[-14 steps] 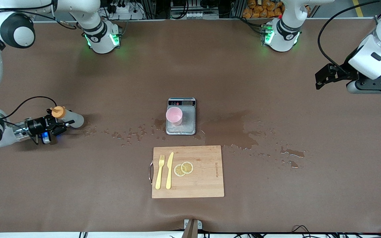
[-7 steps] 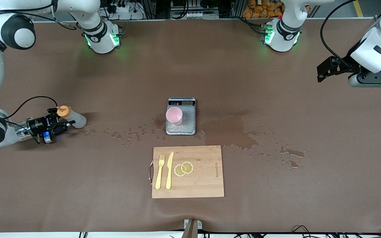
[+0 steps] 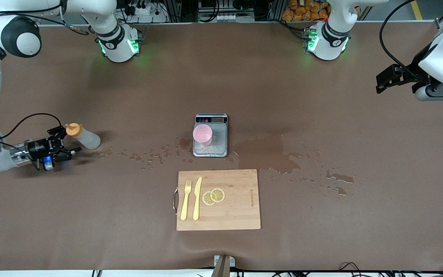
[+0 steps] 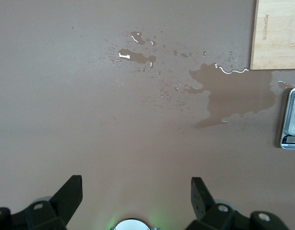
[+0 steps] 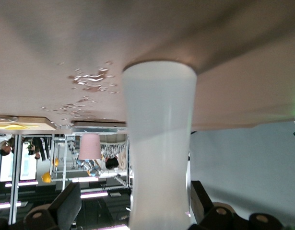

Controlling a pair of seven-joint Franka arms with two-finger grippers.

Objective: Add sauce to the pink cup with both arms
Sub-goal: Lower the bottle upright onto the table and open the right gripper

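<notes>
The sauce bottle [image 3: 86, 139], whitish with an orange cap, stands upright on the table near the right arm's end. My right gripper [image 3: 69, 140] is low beside it and open. In the right wrist view the bottle [image 5: 159, 143] rises between the spread fingers [image 5: 65, 203], and neither of them presses it. The pink cup [image 3: 202, 134] stands on a corner of the small scale [image 3: 217, 146] at mid-table, and it shows small in the right wrist view as well [image 5: 90, 146]. My left gripper [image 3: 385, 80] hangs high over the left arm's end, open and empty [image 4: 136, 191].
A wooden cutting board [image 3: 240, 211] lies nearer the front camera than the scale. It carries a yellow fork [image 3: 185, 200], a knife [image 3: 197, 198] and two lemon slices [image 3: 214, 196]. Wet patches [image 3: 271, 152] and droplets [image 3: 148, 156] spread across the table on both sides of the scale.
My right gripper has opened, let go of the sauce bottle and drawn back toward its end of the table. The bottle stays standing. The left arm has drifted up and outward.
</notes>
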